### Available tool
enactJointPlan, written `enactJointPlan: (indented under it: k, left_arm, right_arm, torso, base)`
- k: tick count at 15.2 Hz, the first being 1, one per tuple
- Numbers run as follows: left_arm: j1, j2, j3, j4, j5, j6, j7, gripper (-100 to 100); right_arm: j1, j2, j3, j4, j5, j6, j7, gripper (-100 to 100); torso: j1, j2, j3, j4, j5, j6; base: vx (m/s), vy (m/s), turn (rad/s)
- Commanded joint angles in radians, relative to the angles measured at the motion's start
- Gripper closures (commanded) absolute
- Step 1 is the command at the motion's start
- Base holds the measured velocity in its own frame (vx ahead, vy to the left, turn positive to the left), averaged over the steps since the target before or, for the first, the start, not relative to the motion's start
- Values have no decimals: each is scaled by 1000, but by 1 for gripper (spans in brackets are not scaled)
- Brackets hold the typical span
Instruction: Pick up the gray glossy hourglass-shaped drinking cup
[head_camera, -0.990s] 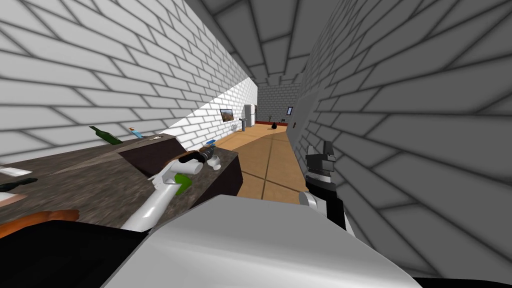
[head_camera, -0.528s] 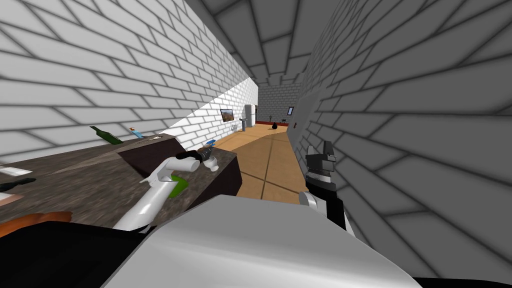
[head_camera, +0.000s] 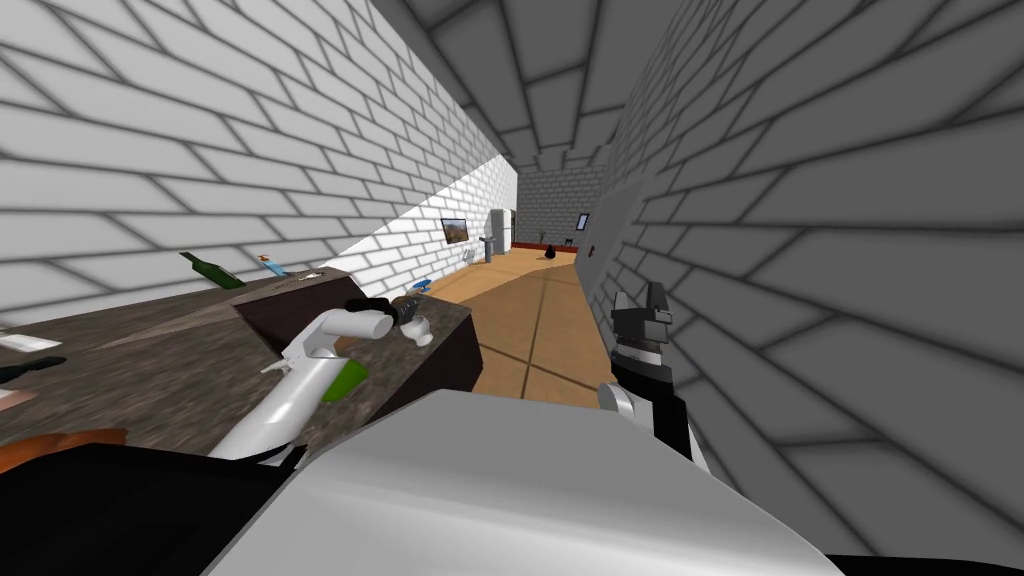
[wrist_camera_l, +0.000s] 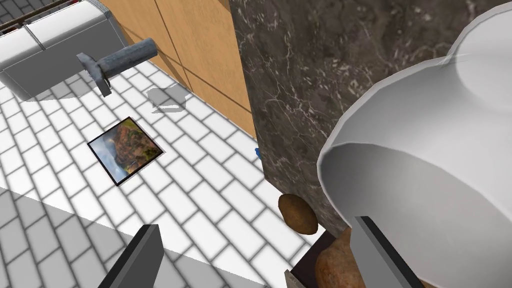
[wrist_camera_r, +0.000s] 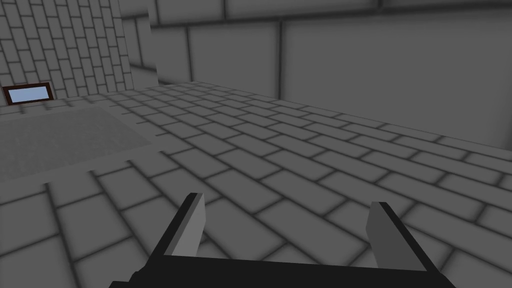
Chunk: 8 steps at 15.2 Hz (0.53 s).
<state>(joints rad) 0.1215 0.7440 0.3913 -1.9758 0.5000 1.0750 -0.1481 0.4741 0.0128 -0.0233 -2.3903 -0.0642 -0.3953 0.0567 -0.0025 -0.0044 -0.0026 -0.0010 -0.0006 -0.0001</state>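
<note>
The cup (wrist_camera_l: 430, 180) is pale grey and glossy, with a wide rim and a narrow waist. It stands near the end of the dark marbled counter (wrist_camera_l: 320, 75). In the head view the cup (head_camera: 422, 328) sits just past my left gripper (head_camera: 403, 311). My left gripper (wrist_camera_l: 255, 255) is open. One of its fingers (wrist_camera_l: 380, 255) lies against the cup's rim, and most of the cup is outside the gap. My right gripper (head_camera: 642, 300) is raised beside the right wall, and its wrist view shows that gripper (wrist_camera_r: 285, 225) open with nothing in it.
Two brown rounded lumps (wrist_camera_l: 297, 214) lie at the counter's edge near the cup. A raised dark block (head_camera: 300, 300), a green bottle (head_camera: 210, 268) and a green object (head_camera: 345, 380) under my forearm are on the counter. Brown floor (head_camera: 530, 320) runs past the counter's end.
My left arm has swung to the left over the counter, and its hand has pulled back a little beside the cup. The cup still stands on the counter. My right arm has not moved.
</note>
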Motion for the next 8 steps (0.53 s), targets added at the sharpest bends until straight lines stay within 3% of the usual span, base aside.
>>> enactJointPlan:
  k: [1,2,5,6,8]
  left_arm:
    - [1,6,7,0,11,46,-5,-100]
    - [-4,27,24,11,44,69,-20,-100]
    - [-4,27,24,11,44,114,-20,-100]
    - [-7,48,41,22,76,147,-35,-100]
    - [-7,48,41,22,76,180,-35,-100]
  right_arm:
    - [0,0,0,0,0,0,0,0]
    - [0,0,0,0,0,0,0,0]
    - [0,0,0,0,0,0,0,0]
    - [0,0,0,0,0,0,0,0]
    - [0,0,0,0,0,0,0,0]
  torso:
    - [0,0,0,0,0,0]
    - [0,0,0,0,0,0]
    - [1,-1,-1,0,0,0]
    - [1,0,0,0,0,0]
    - [1,-1,0,0,0,0]
  base:
    - [43,-33,20]
    - [66,-37,24]
    - [63,-29,12]
    - [53,-25,16]
    - [60,-30,17]
